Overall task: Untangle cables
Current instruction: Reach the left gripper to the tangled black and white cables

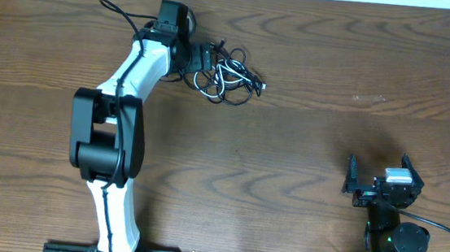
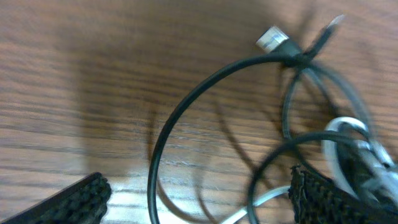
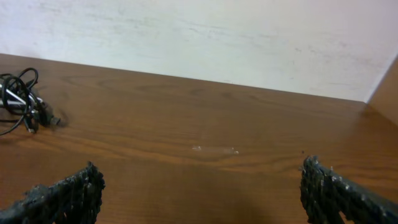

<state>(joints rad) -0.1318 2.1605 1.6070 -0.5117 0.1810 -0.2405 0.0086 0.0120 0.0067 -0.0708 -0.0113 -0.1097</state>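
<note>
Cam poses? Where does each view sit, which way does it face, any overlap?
Overhead: above the table, looking straight down; left arm and right arm show.
Left wrist: on the left gripper, close over the cables; its fingertips at the bottom corners.
Right wrist: on the right gripper, low, facing the far wall; fingertips at bottom.
Shared: cables in all three.

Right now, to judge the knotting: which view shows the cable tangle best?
Overhead: it shows the whole cable tangle at once. The left wrist view is close but blurred, cropped to a few loops; the right wrist view shows it small, cut by the left edge.
</note>
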